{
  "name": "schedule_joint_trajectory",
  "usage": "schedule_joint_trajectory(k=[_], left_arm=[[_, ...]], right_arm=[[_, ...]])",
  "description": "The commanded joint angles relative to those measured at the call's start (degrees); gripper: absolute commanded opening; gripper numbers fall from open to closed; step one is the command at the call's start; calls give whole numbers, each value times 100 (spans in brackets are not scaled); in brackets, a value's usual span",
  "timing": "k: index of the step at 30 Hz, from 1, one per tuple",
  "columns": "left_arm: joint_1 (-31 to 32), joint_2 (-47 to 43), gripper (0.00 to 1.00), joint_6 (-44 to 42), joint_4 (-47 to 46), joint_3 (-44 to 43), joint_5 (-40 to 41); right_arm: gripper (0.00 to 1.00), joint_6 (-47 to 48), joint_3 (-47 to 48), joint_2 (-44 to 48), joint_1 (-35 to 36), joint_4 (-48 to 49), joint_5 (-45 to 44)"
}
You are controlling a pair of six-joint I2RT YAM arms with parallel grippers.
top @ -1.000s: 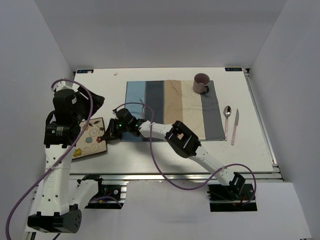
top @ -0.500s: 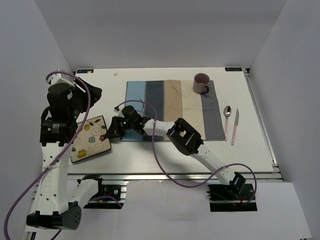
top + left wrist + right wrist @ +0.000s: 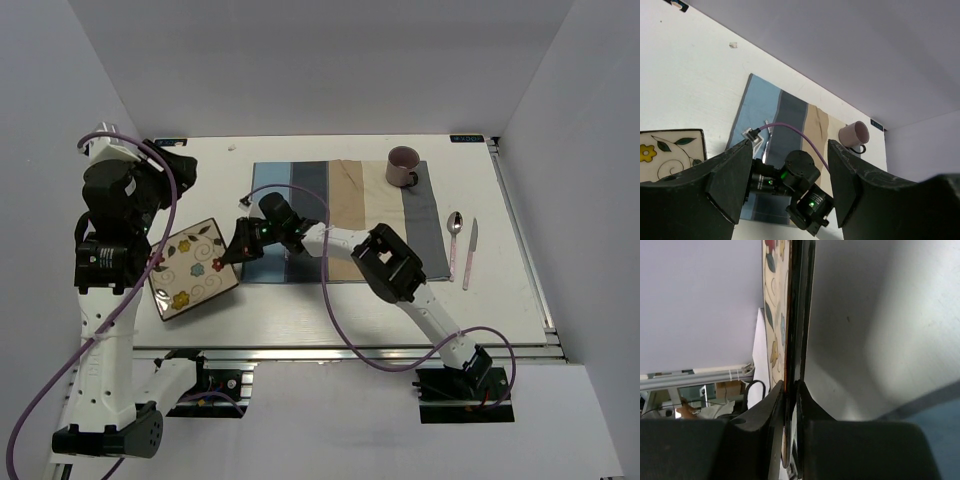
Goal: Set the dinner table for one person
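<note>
plate: cream, with red, blue and yellow flowers, dark leaves, swirls
placemat: blue, grey and beige stripes
mug: mauve
table: off-white
cables: purple

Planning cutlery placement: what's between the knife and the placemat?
Only the spoon, right of the placemat, with the knife just beyond; top view shows it.

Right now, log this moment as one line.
right end effector: shut on floral plate | left end effector: open, empty | floral plate: left of placemat
</note>
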State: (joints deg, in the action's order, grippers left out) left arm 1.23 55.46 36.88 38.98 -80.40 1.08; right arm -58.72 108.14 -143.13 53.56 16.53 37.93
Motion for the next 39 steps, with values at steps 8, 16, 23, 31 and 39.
schedule_joint_trajectory(k=[8, 16, 23, 31, 39], left_arm=[[-18, 26, 71, 3, -576, 226, -108], [-18, 8, 71, 152, -1270, 990, -319], [-18, 324, 71, 240, -1972, 1483, -662], [-18, 755, 71, 346, -2404, 1720, -943], [-18, 1037, 71, 390, -2632, 1765, -1031]], right_arm=[[0, -307, -468, 1700, -636, 1756, 1084], [0, 141, -1971, 2702, -1461, 1853, 1401], [0, 537, -2823, 3334, -2217, 1845, 1682], [0, 1063, -3756, 3713, -3263, 1521, 1963], [0, 1530, -3993, 3705, -3967, 1203, 2227]])
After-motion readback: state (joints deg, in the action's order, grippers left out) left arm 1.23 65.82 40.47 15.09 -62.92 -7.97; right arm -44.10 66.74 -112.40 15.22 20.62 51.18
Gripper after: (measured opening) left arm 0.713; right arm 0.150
